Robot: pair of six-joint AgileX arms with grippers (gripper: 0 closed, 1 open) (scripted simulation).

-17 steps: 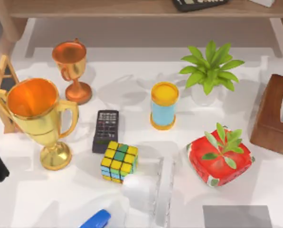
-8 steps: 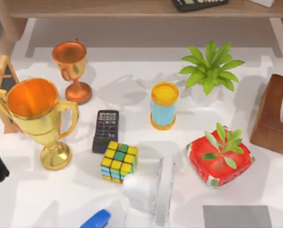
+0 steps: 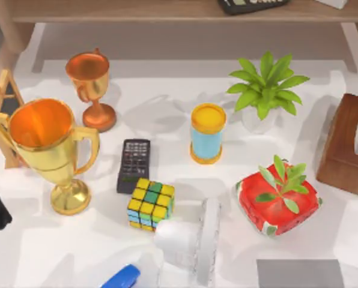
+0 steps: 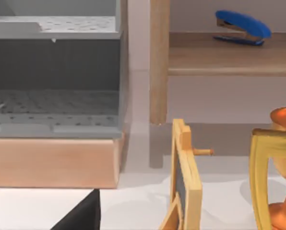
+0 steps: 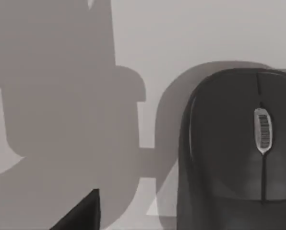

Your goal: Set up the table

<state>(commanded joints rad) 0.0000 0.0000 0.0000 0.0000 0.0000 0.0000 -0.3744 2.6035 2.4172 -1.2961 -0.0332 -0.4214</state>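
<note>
**White worktop crowded with ornaments, both end effectors barely in sight**

A broad white worktop (image 3: 167,114) spreads across the top view, with a light wooden shelf (image 3: 137,11) running along its 12 o'clock edge. At 9 o'clock stands a large gold trophy (image 3: 44,144). A smaller copper trophy (image 3: 90,84) stands at about 1 o'clock from it, and a little chalkboard easel (image 3: 5,96) is at the far left edge. Near the centre a black remote control (image 3: 134,165) lies flat, with a colour cube (image 3: 151,204) just beside it at 5 o'clock. A blue can with a yellow lid (image 3: 208,135) stands upright at 3 o'clock of the remote. A potted green plant (image 3: 264,90) sits at 1 o'clock. A red watermelon-patterned box (image 3: 278,201) topped with leaves is at 4 o'clock, and a brown wooden tissue box (image 3: 347,147) is at the 3 o'clock edge. A grey pad (image 3: 299,273) lies at 5 o'clock and a blue object (image 3: 122,278) at 6 o'clock. A pale arm segment (image 3: 206,240) stands between them, close to the cube.

The left wrist view faces the easel (image 4: 186,177) and a blue stapler (image 4: 243,26) on the shelf. Only a dark corner of the left end effector (image 4: 83,215) shows, so I cannot tell whether it is open or closed. The right wrist view looks down on a black computer mouse (image 5: 239,153). The right end effector (image 5: 80,213) likewise shows only a dark corner, so its state cannot be told either.
</note>
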